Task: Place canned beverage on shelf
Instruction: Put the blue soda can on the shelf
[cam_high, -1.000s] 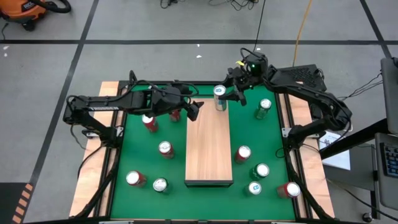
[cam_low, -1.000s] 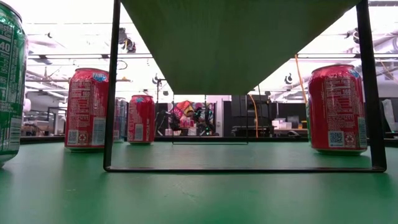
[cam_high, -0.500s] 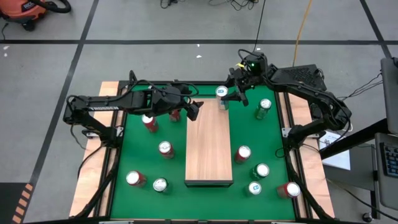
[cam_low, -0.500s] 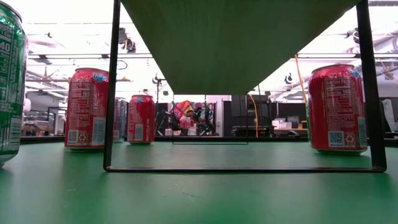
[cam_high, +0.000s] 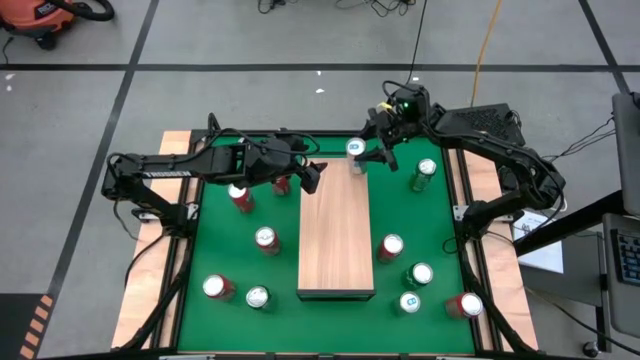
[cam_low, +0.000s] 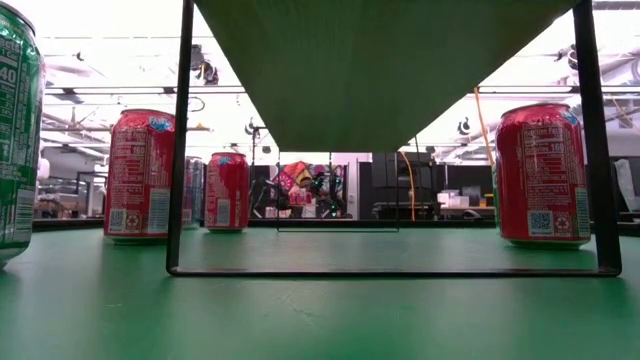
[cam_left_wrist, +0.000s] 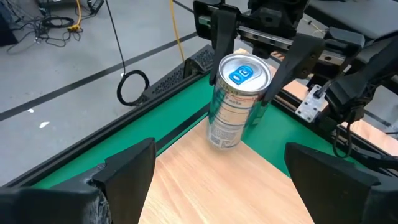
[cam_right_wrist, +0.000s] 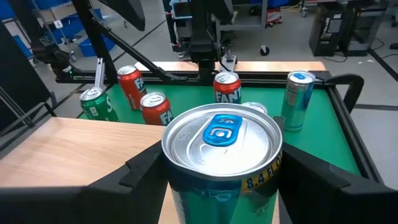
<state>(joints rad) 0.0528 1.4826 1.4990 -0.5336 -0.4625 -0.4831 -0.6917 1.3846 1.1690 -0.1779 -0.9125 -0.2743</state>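
The shelf (cam_high: 335, 235) is a pale wooden block on black legs in the middle of the green table; the low view shows its underside (cam_low: 380, 60). A silver can with a blue tab (cam_left_wrist: 238, 99) stands tilted at the shelf's far end, with my right gripper (cam_high: 365, 155) shut on it. My left gripper (cam_high: 312, 176) hovers open over the shelf's far left corner, a little short of the can; its fingers frame the can in the left wrist view and touch nothing. My right gripper pinches the silver can's upper wall (cam_left_wrist: 258, 93), just under the rim, between its two fingers (cam_left_wrist: 222, 34). The fingers come nearly level from the table's far right side. The can leans; its base (cam_left_wrist: 222, 140) is at the shelf's far end, touching or not I cannot tell.
Red and green cans stand on the green table on both sides of the shelf, such as a red one (cam_high: 266, 239), a red one (cam_high: 390, 246) and a green one (cam_high: 425, 173). A blue-topped can (cam_right_wrist: 298, 99) stands near the table's corner. The shelf's near part is bare wood.
My right gripper has rolled its wrist in place, and the silver can in it has tipped closer to upright, its base staying at the shelf's far end.
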